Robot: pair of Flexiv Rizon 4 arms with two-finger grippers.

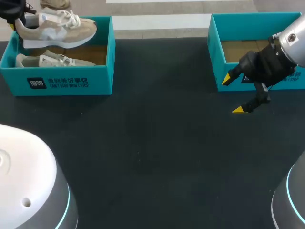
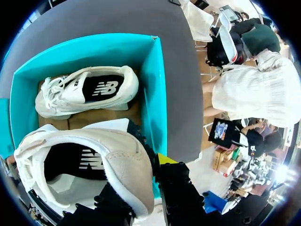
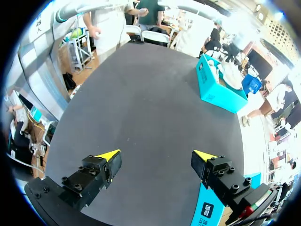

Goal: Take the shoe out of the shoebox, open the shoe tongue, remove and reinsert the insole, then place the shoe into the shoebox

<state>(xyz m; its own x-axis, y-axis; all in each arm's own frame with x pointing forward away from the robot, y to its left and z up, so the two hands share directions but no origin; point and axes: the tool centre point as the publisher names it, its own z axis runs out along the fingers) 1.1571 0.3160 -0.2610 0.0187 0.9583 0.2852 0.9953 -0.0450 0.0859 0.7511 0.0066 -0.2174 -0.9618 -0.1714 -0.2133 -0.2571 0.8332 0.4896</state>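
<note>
A beige and white shoe (image 1: 57, 29) hangs just above the left teal shoebox (image 1: 62, 80), toe to the right. My left gripper (image 1: 10, 19) is shut on its heel end. In the left wrist view the held shoe (image 2: 89, 165) fills the space between the fingers, and only one yellow fingertip (image 2: 164, 158) shows. A second matching shoe (image 1: 52, 60) sits upright inside the box (image 2: 153, 89), seen under the held one as the second shoe (image 2: 87, 92). My right gripper (image 1: 237, 94) hovers open over the table, in front of the right box, with nothing between its fingers (image 3: 109, 155).
A second teal shoebox (image 1: 215, 52) stands at the back right, showing only its cardboard floor; its front wall (image 3: 204, 207) is beside my right gripper. The dark table (image 1: 157, 143) stretches between the boxes. The left box (image 3: 217, 89) lies far to the left of the right gripper.
</note>
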